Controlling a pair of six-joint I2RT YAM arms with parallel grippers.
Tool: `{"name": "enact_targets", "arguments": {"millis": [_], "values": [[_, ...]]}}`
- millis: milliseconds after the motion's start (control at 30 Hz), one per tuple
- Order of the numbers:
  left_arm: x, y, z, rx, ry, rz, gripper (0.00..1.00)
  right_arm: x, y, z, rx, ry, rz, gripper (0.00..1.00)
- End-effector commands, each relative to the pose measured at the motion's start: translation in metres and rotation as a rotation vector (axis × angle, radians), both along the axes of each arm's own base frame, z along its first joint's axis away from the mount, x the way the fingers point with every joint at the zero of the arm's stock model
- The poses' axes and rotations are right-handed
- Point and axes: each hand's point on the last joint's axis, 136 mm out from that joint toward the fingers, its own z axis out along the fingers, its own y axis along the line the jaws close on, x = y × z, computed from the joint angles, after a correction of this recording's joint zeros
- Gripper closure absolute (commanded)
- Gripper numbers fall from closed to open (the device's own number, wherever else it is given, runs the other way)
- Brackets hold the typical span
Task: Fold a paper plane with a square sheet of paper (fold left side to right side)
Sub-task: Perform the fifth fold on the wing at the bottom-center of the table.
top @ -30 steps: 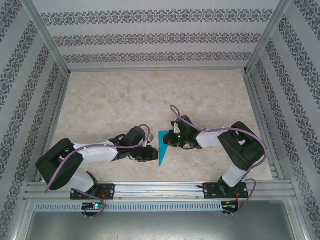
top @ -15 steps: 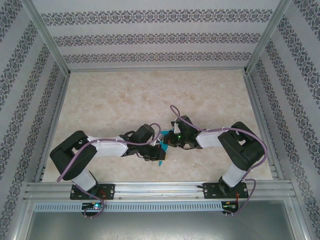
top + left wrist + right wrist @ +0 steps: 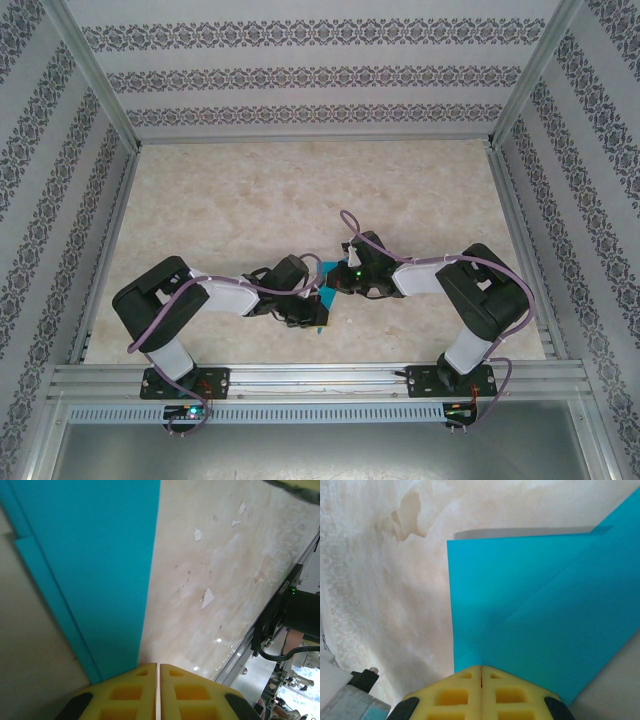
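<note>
Resting on the tabletop [image 3: 225,555], folded turquoise plane [image 3: 95,560], left pincer [image 3: 158,666] clenched shut at its long straight edge, right pincer [image 3: 481,669] clenched shut against its layered side, whether either grips it unclear.

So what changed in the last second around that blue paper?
The left arm swung to the right, bringing the left gripper over the near end of the paper plane, and its fingers closed. The right gripper stayed shut at the plane's far part, and the plane lay where it was.
</note>
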Motion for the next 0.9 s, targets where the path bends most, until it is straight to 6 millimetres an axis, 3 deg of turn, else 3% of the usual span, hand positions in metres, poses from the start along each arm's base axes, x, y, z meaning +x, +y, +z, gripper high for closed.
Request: {"name": "enact_targets", "arguments": {"millis": [0, 333, 600, 733, 867], "values": [[-0.008, -0.002, -0.005, -0.016, 0.017, -0.009, 0.9, -0.043, -0.046, -0.059, -0.251, 0.175, -0.014, 1.0], [-0.024, 0.006, -0.009, 0.002, 0.021, -0.01, 0.91, -0.043, -0.047, -0.061, -0.261, 0.183, -0.012, 1.0], [-0.038, 0.005, -0.001, -0.017, 0.013, -0.038, 0.91, -0.04, -0.045, -0.059, -0.257, 0.174, -0.006, 1.0], [-0.033, 0.003, 0.016, -0.049, -0.039, -0.027, 0.89, -0.029, -0.034, -0.046, -0.219, 0.14, 0.015, 1.0], [-0.023, 0.004, 0.044, -0.056, -0.147, -0.035, 0.86, -0.009, -0.017, -0.013, -0.176, 0.061, 0.05, 1.0]]}}
